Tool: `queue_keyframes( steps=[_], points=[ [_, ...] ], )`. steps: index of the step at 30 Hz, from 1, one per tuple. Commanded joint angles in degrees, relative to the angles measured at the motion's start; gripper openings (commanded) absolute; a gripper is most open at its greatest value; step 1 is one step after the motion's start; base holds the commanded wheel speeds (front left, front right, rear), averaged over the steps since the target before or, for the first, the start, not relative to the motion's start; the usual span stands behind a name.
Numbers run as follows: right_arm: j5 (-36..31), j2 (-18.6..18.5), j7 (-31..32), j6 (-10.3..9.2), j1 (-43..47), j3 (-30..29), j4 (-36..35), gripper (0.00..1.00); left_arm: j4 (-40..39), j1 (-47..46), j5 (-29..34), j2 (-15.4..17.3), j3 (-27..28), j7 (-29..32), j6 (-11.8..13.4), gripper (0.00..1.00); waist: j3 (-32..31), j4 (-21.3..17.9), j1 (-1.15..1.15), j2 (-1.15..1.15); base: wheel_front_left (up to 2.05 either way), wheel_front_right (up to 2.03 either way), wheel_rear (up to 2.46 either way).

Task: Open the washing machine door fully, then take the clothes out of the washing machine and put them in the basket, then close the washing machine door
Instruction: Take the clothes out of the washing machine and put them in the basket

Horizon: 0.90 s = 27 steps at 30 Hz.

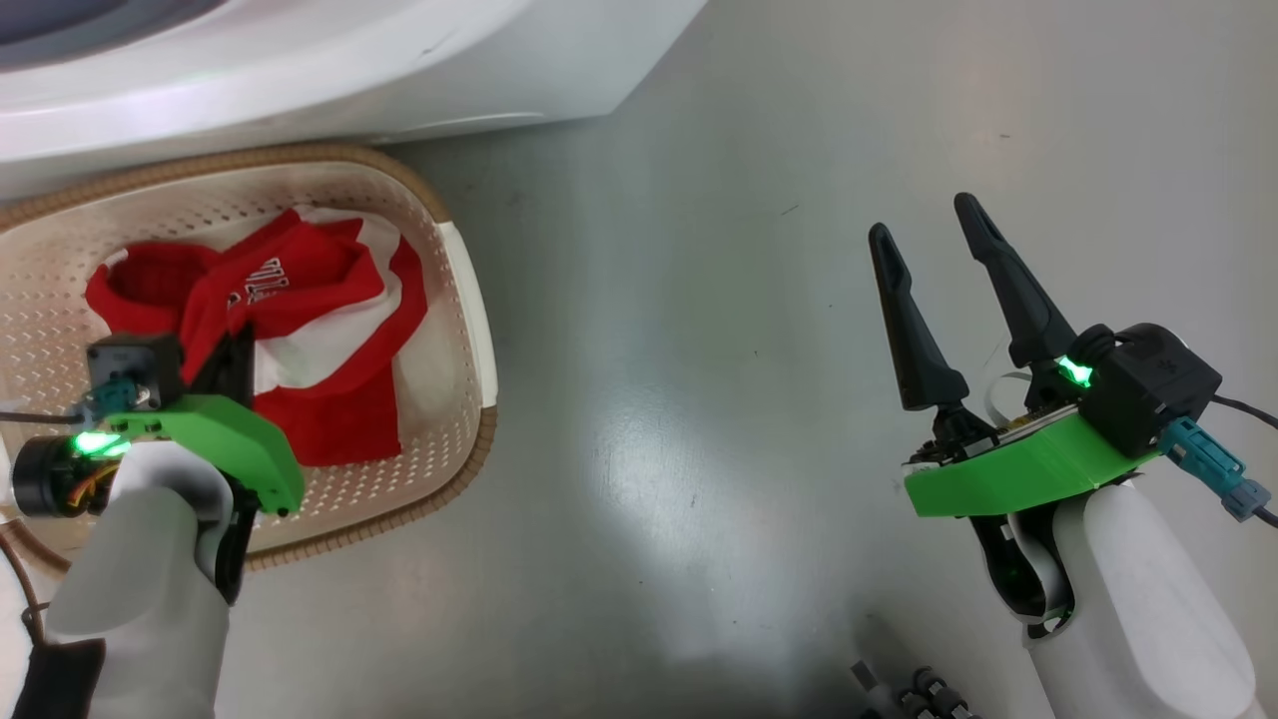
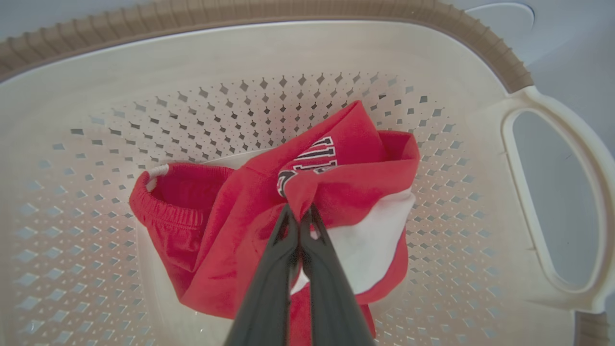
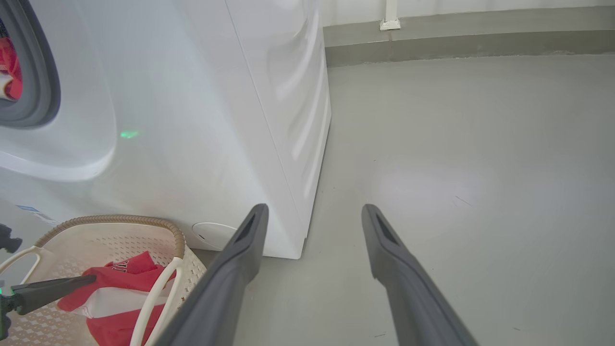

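The left pincer (image 2: pixel 299 214) has its two long dark fingers pressed together, with a fold of the red clothes (image 2: pixel 336 187) pinched between the tips. In the head view this pincer (image 1: pixel 235 359) reaches down into the basket (image 1: pixel 300 155) from its near side, and the clothes (image 1: pixel 300 300) lie directly under and ahead of it on the basket bottom.

The fabric is soft and crumpled. It is bright red with a broad white panel, a gathered elastic band at one open end, and white lettering edged in black on a raised fold just past the fingertips.

The basket (image 2: pixel 240 57) is smooth cream plastic, a rounded rectangle. Its walls and bottom are pierced with rows of small diamond holes, a brown woven-look rim runs round the top, and a looped handle (image 2: pixel 540 98) is set in one end.

The right pincer (image 1: pixel 923 222) is spread wide with nothing between its tapered fingers. It hangs over the bare, glossy grey floor (image 1: pixel 699 399), well apart from the basket.

Beyond the basket and close behind it stands the washing machine (image 3: pixel 216 120), a smooth white box. At the left edge of the right wrist view, a grey rubber ring (image 3: pixel 43 86) frames its opening, and a patch of red fabric (image 3: pixel 7 72) shows inside. Farther off, the floor meets a pale wall with a grey skirting (image 3: pixel 456 48).
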Motion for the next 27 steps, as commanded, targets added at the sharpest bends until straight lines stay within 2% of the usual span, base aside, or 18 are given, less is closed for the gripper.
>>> queue_keyframes(
  steps=[1, 3, 4, 5, 17, 27],
  points=[
    [0.41, 0.19, -0.35, 0.35, 0.78, 1.04, -1.38, 1.00, -0.12, 0.52, -0.63, 2.57, 0.84, -0.30, -0.31, 0.25, 0.28, 0.01, 0.00, 0.00, 0.00, 0.00, 0.00],
    [0.33, 0.19, -0.35, 0.35, 0.78, 0.92, -1.31, 1.00, 0.26, 0.20, -1.14, 2.66, 0.52, -0.30, -0.31, 0.58, 0.30, 0.11, 0.00, 0.00, 0.00, 0.00, 0.00],
    [0.32, 0.19, -0.35, 0.35, 0.78, 0.86, -1.26, 1.00, 0.34, 0.13, -1.39, 2.73, 0.43, -0.30, -0.31, 0.96, 0.24, 0.15, 0.00, 0.00, 0.00, 0.00, 0.00],
    [0.30, 0.19, -0.35, 0.35, 0.76, 0.80, -1.21, 1.00, 0.38, 0.10, -1.64, 2.80, 0.39, -0.30, -0.31, 1.00, 0.15, 0.20, 0.00, 0.00, 0.00, 0.00, 0.00],
    [-0.28, 0.19, -0.35, 0.35, 1.04, 0.06, -0.19, 1.00, -1.61, 2.65, -4.84, 1.99, 1.24, -0.30, -0.31, 1.00, -3.32, 1.39, 0.00, 0.00, 0.00, 0.00, 0.00],
    [-1.34, 0.19, -0.35, 0.35, 2.53, -0.84, 0.68, 1.00, -9.75, 7.27, -5.64, 1.16, 3.77, -0.30, -0.31, 1.00, -8.89, 3.11, 0.00, 0.00, 0.00, 0.00, 0.00]
  ],
)
